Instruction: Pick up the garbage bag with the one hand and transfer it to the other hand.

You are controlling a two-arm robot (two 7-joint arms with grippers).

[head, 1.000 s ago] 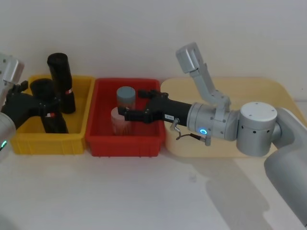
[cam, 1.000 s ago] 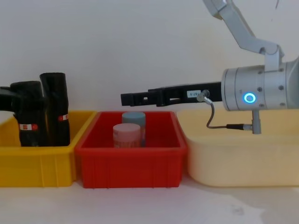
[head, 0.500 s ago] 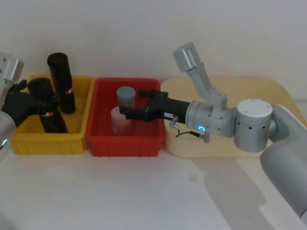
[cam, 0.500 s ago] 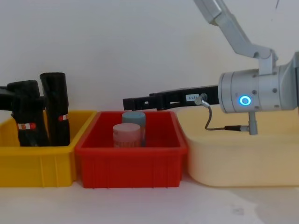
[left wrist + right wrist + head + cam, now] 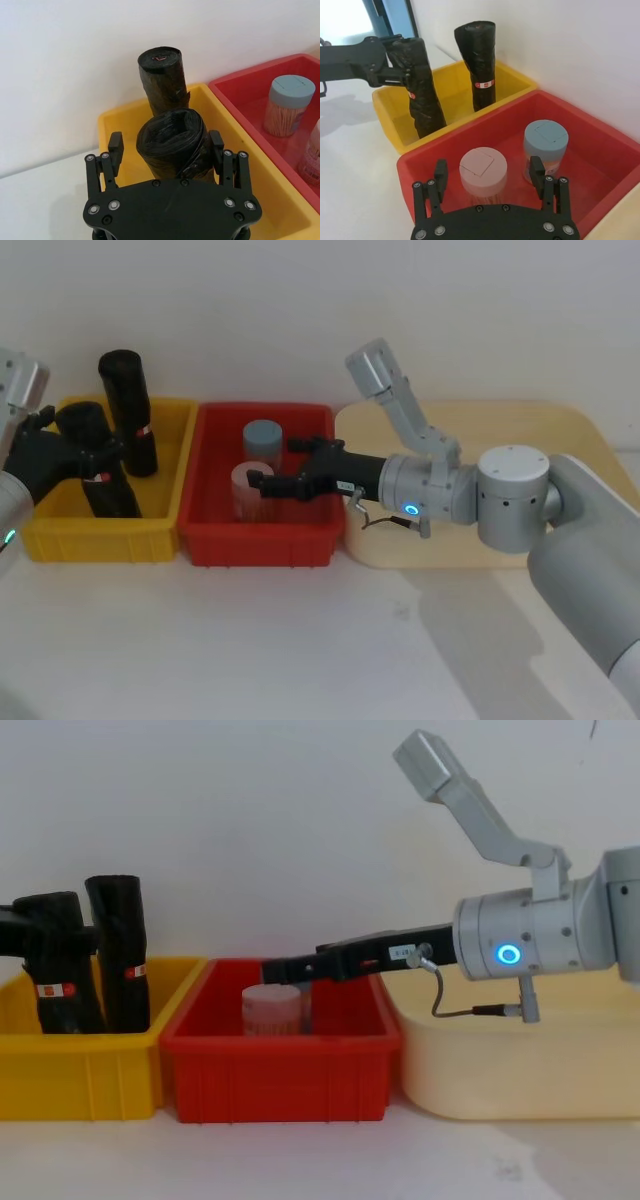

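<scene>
Over the yellow bin, left claw, open, straddled the bag, lift not started; right claw, spread open, hovered right of it, handover undone.

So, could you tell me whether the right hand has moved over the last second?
Yes. The right hand has dropped, from clear above the red bin to just over its rim.

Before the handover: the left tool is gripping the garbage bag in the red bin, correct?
Not quite. The left tool is open around the garbage bag in the yellow bin, as the head view shows.
</scene>
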